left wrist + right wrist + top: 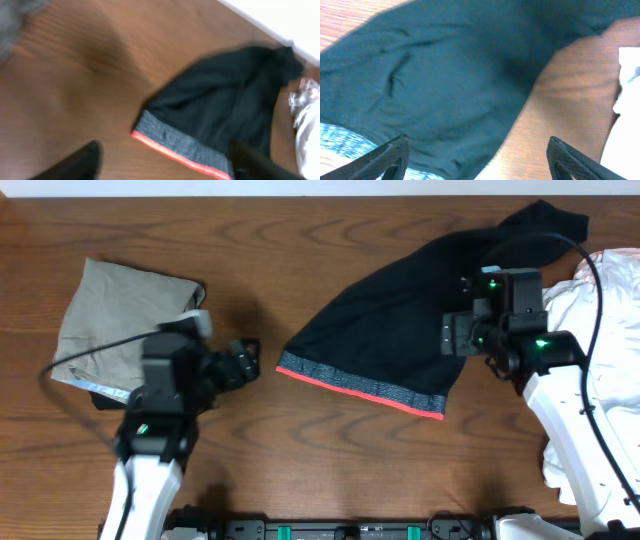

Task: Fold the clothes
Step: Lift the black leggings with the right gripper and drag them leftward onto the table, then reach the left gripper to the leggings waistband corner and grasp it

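The clothes, black trousers [400, 320], lie spread on the wooden table at centre right. Their grey waistband [360, 385] with an orange-red edge faces the front. My left gripper [250, 362] hovers just left of the waistband's left corner, open, with nothing between its fingers. In the left wrist view the waistband [175, 145] lies ahead of the open left gripper [165, 147]. My right gripper [447, 338] stands open over the right part of the trousers. In the right wrist view, dark fabric [445, 85] and bare wood show between the spread fingers [395, 150] of the right gripper [477, 140].
A khaki-grey garment [120, 320] lies folded at the left, partly under the left arm. White fabrics [612, 310] are heaped at the right edge, beside and beneath the right arm. Bare wood [300, 240] stretches along the back and the front middle.
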